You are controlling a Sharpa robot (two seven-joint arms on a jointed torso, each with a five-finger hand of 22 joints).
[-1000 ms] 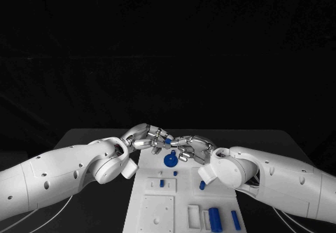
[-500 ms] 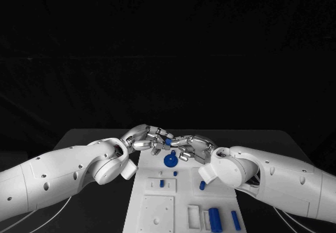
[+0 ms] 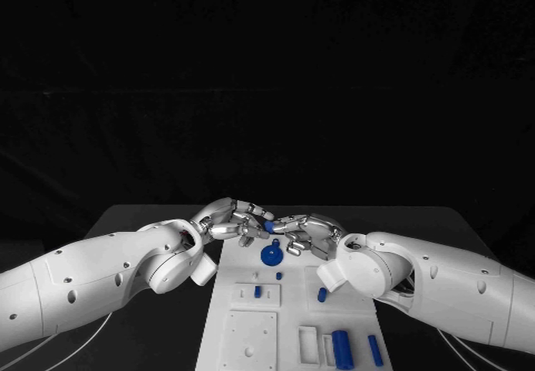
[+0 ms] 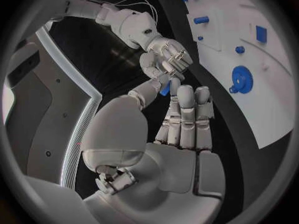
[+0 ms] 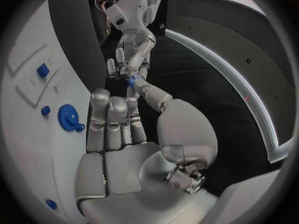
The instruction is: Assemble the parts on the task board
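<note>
Barely anything has shifted: both hands meet above the task board (image 3: pixel 335 309)'s far end, left hand apparently open around one small blue part (image 3: pixel 269 226) and right hand pinching it, so transfer slowly before releasing.

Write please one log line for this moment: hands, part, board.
left hand: open around small blue part | right hand: touches same part | part: between both hands, above task board far end | blue gear: on board
</note>
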